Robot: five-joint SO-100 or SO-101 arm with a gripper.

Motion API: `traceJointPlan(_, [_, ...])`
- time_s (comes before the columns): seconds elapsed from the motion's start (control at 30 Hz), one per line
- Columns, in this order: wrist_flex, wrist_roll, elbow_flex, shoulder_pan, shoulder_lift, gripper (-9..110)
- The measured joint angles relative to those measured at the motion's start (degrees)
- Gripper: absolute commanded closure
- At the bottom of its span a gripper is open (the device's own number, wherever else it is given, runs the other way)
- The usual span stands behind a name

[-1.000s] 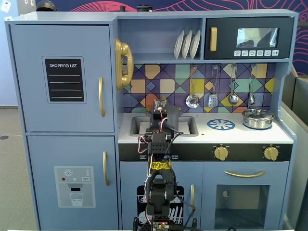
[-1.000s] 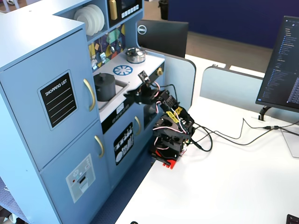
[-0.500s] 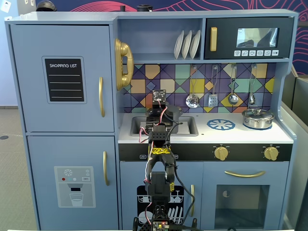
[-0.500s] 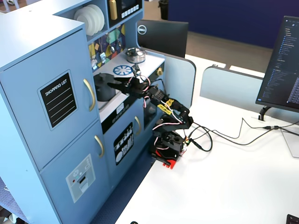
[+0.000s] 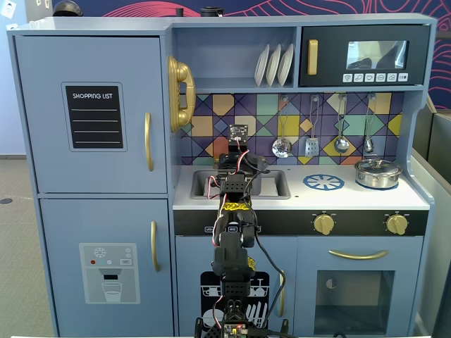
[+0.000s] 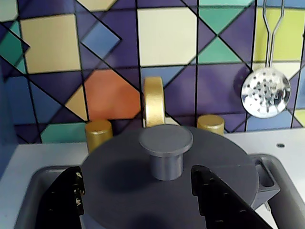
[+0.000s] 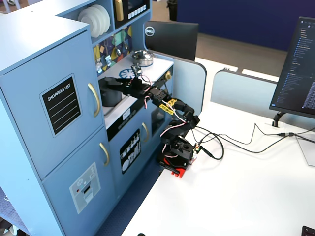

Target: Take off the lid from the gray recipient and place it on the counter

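Observation:
In the wrist view, the dark gray lid [image 6: 119, 181] with its central knob [image 6: 166, 145] lies on the gray recipient, of which one side handle [image 6: 265, 177] shows at the right. The pot stands in the sunken sink [image 6: 33, 191] of the white counter [image 6: 38, 160]. My gripper [image 6: 138, 175] is open just above the lid, with the left finger [image 6: 64, 200] and right finger [image 6: 221, 202] wide apart and the knob slightly ahead between them. In a fixed view the arm hides the pot and my gripper [image 5: 238, 167]; in another the pot [image 7: 110, 96] shows under my gripper [image 7: 109, 82].
A gold faucet [image 6: 155, 100] and two gold taps [image 6: 97, 134] stand right behind the pot. A slotted spoon [image 6: 265, 90] hangs on the tiled wall. On the counter [image 5: 352, 198] to the right are the blue burner print [image 5: 323, 182] and the shiny silver pot [image 5: 378, 172].

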Motion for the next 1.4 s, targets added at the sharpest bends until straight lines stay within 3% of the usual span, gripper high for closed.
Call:
traceJointPlan(0.63, [-7.65, 0.44, -8.09, 0.7, -16.96, 85])
traceJointPlan(0.87, [-8.35, 0.44, -8.96, 0.7, -18.11, 102])
traceJointPlan(1.4, [-9.58, 1.49, -14.24, 0.18, -18.19, 102])
